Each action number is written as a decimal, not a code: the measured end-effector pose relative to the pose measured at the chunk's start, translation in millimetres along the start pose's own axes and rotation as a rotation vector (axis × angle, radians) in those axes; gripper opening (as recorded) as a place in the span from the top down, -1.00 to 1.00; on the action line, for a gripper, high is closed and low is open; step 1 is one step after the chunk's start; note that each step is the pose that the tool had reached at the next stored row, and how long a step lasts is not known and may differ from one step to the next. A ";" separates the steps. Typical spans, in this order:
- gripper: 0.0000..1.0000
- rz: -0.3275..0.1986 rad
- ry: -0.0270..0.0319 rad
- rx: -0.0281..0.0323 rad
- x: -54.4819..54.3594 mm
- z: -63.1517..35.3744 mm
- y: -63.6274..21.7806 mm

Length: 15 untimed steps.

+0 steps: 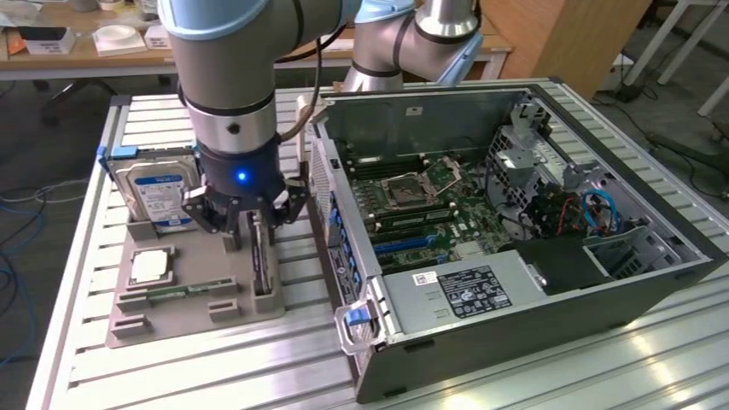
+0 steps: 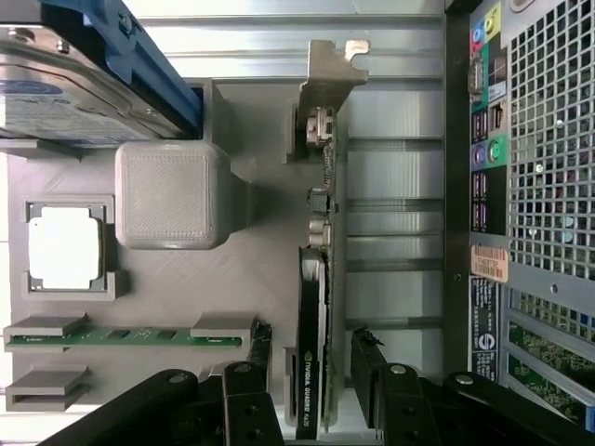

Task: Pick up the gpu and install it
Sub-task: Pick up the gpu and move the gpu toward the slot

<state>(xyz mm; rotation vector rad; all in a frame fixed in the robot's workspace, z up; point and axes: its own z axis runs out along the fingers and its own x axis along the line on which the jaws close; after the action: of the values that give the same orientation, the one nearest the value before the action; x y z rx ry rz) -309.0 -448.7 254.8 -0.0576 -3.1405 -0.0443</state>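
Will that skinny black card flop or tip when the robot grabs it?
Probably stiff: the gpu looks like a flat board with a metal bracket. Standing on its thin edge in the grey holder, it could tip if nudged sideways. Its exposed parts look fragile.

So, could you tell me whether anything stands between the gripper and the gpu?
Nothing visible does: the gripper has its open jaws either side of the gpu, which stands on edge in the tray.

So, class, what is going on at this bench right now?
A robot arm holds its claw open over the grey tray, straddling the gpu, which stands on edge in its slot. The card is not yet lifted. The opened computer case sits beside the tray.
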 end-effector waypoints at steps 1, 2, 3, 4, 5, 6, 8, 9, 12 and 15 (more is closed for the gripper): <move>0.06 0.000 0.0001 0.0000 0.0 1.5 0.0; 0.06 0.000 0.0000 0.0001 0.0 3.0 -0.1; 0.06 0.000 0.0000 0.0001 0.0 4.8 -0.2; 0.06 0.000 0.0000 0.0001 0.0 6.6 -0.2; 0.06 0.000 0.0000 0.0001 0.0 8.4 -0.3; 0.06 0.000 0.0001 0.0001 0.0 10.1 -0.3; 0.06 0.000 0.0000 0.0001 0.0 13.9 -0.4; 0.06 0.000 0.0000 0.0000 0.0 15.5 -0.4; 0.06 0.000 0.0000 0.0000 0.0 20.0 -0.6; 0.06 0.000 0.0000 0.0002 0.2 21.3 3.7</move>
<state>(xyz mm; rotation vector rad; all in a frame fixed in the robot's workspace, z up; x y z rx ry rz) -309.0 -444.4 233.6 -0.0580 -3.1405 -0.0440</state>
